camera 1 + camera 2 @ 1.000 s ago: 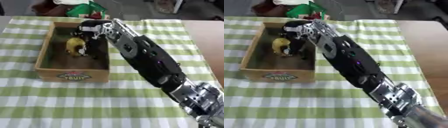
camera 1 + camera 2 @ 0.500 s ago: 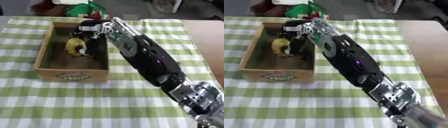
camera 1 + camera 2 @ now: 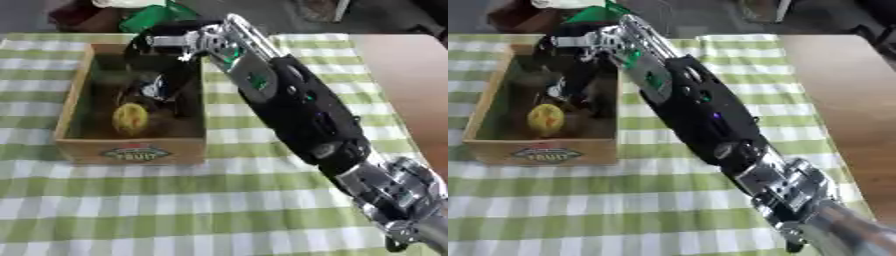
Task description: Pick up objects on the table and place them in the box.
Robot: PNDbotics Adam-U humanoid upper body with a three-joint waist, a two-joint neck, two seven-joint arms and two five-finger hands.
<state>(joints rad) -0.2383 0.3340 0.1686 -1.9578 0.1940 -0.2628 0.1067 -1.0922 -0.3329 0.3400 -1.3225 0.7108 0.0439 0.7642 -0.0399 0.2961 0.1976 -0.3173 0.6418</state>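
Note:
A wooden fruit box (image 3: pixel 77 150) stands on the left of the green checked cloth. A round yellow thing (image 3: pixel 129 119) lies inside it, near the front wall. My right arm stretches from the lower right up across the cloth, and my right hand (image 3: pixel 164 47) hangs over the box's far right part, reaching down inside. Right under it shows its dark thumb with a pale patch (image 3: pixel 156 89). The hand holds nothing. My left hand shows in neither view.
A green packet (image 3: pixel 592 12) and something white lie beyond the table's far edge. Bare brown tabletop (image 3: pixel 411 75) runs along the right of the cloth. The checked cloth (image 3: pixel 131 210) spreads in front of the box.
The yellow thing now lies nearer the box's front wall than before. My right hand has risen a little. The view has also shifted a little.

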